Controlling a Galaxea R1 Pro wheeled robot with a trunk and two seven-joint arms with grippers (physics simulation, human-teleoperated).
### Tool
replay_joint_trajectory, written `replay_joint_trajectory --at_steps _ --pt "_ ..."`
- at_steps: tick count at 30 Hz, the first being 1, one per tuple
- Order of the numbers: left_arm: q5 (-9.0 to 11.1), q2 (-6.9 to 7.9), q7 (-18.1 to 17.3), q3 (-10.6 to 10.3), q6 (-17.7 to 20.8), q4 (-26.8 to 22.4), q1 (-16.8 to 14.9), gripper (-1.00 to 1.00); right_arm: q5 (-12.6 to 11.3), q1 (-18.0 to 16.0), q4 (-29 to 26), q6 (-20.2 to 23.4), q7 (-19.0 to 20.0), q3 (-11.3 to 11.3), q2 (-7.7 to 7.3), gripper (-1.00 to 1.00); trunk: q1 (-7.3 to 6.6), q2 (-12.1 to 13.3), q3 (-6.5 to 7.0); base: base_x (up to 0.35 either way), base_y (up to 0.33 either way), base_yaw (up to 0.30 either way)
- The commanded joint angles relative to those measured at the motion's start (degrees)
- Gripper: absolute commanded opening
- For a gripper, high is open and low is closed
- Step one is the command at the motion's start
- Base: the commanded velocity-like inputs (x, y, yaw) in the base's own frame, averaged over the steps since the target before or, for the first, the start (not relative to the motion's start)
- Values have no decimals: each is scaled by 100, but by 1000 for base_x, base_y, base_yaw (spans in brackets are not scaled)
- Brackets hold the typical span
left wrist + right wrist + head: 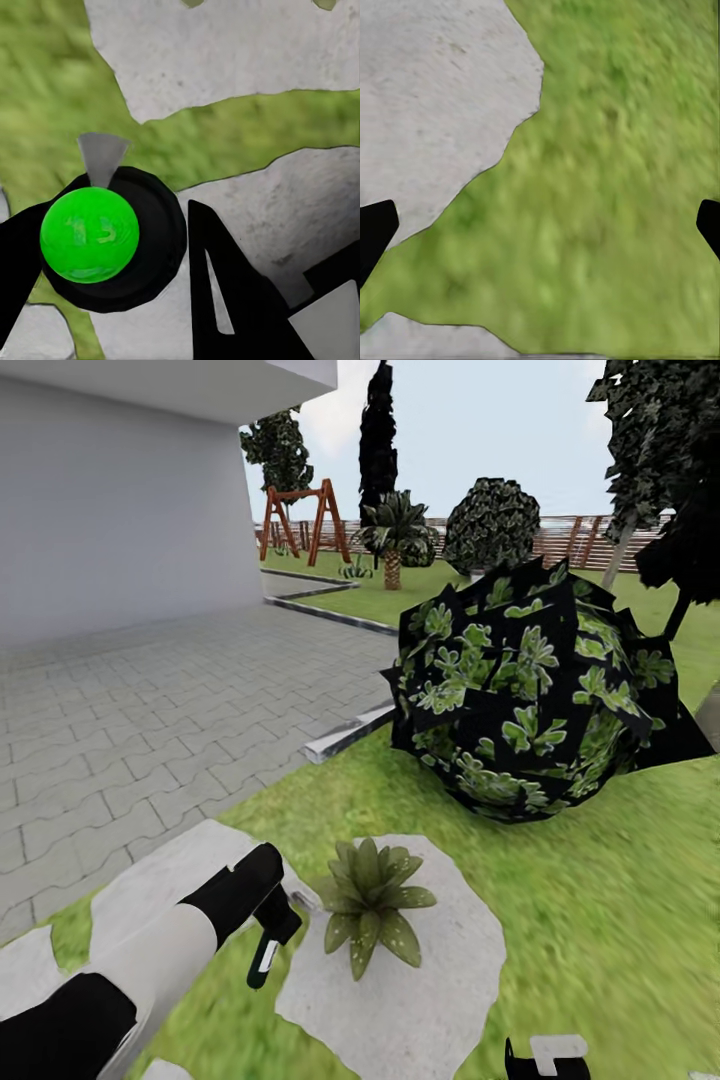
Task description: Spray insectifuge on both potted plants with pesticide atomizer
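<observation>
L end effector [272, 940] grasps atomizer [90, 234], just beside plant [368, 905] on stone [440, 980]. R end effector [540, 225] released over lawn [615, 187].

Rough matt grey stepping stone [440, 1000], blurred matt grass [600, 920], interlocking paving [130, 730], glossy black-and-white arm casing [150, 970], wooden fence [570, 540].

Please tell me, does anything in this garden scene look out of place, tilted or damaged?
Nothing looks damaged or spilled. The potted plant sits upright on a grey stepping stone, beside the left gripper, which holds the pesticide atomizer. One oddity: the big bush shows black angular patches between its leaves.
</observation>
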Motion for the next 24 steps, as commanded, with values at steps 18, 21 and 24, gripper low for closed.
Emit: replay_joint_trajectory --at_steps 18,21,24 --pt "-68 18 -57 -64 -3 14 93 -100 58 -5 8 -8 -40 -11 1 100 0 -2 48 142 145 -234" --pt "-51 59 -72 -77 -4 73 79 -100 58 -5 8 -8 -40 -13 1 100 0 -2 49 2 0 -21" --pt "-42 81 -78 -199 -1 95 68 -100 58 -5 8 -8 -40 -14 1 100 0 -2 49 0 0 -1"
